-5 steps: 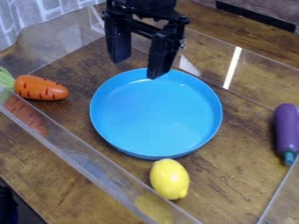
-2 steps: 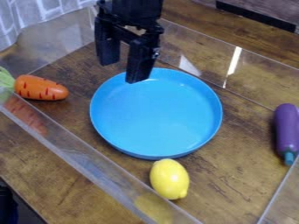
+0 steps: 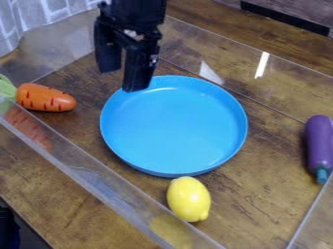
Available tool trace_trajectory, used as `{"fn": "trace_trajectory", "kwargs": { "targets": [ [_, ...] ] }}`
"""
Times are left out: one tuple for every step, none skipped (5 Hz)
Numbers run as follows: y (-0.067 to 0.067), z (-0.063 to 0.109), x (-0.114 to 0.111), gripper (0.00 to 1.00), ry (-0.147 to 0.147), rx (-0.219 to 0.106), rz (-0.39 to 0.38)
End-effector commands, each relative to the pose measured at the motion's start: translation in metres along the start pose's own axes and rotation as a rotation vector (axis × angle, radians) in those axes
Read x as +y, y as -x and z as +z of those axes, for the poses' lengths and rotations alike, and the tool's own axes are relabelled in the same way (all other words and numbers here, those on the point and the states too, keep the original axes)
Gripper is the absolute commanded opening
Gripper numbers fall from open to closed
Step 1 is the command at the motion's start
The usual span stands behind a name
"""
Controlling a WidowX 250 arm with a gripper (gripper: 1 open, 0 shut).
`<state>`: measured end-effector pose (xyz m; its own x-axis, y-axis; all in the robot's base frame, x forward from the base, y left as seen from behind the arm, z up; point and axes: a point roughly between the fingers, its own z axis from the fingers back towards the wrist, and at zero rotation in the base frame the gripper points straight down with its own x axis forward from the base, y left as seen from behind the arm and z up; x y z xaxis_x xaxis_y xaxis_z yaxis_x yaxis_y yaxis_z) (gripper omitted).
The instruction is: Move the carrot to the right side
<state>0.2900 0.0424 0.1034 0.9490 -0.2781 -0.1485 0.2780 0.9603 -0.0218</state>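
Observation:
The carrot (image 3: 43, 98) is a small orange toy with a green top, lying on the wooden table at the far left. My gripper (image 3: 120, 64) hangs above the table to the carrot's upper right, over the back-left rim of the blue plate (image 3: 221, 146). Its two black fingers (image 3: 136, 70) point down and stand apart, open, with nothing between them. A gap of bare table separates the gripper from the carrot.
A yellow lemon (image 3: 189, 198) lies just in front of the plate. A purple eggplant (image 3: 318, 146) lies at the right edge. Clear plastic walls (image 3: 78, 170) fence the table on the front-left and right sides.
The gripper has moved left across the plate's back rim, toward the carrot's side, and turned slightly about its own axis. Its jaws have stayed open. Nothing else moved.

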Motion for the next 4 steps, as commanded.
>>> {"fn": "trace_trajectory", "kwargs": {
  "targets": [
    [0.006, -0.001, 0.022, 1.0, -0.03, -0.024, -0.092],
    [0.02, 0.005, 0.042, 1.0, -0.045, -0.02, -0.119],
    [0.028, 0.009, 0.057, 1.0, -0.05, -0.014, -0.139],
    [0.042, 0.006, 0.068, 1.0, -0.06, -0.012, -0.141]
  ]
}}
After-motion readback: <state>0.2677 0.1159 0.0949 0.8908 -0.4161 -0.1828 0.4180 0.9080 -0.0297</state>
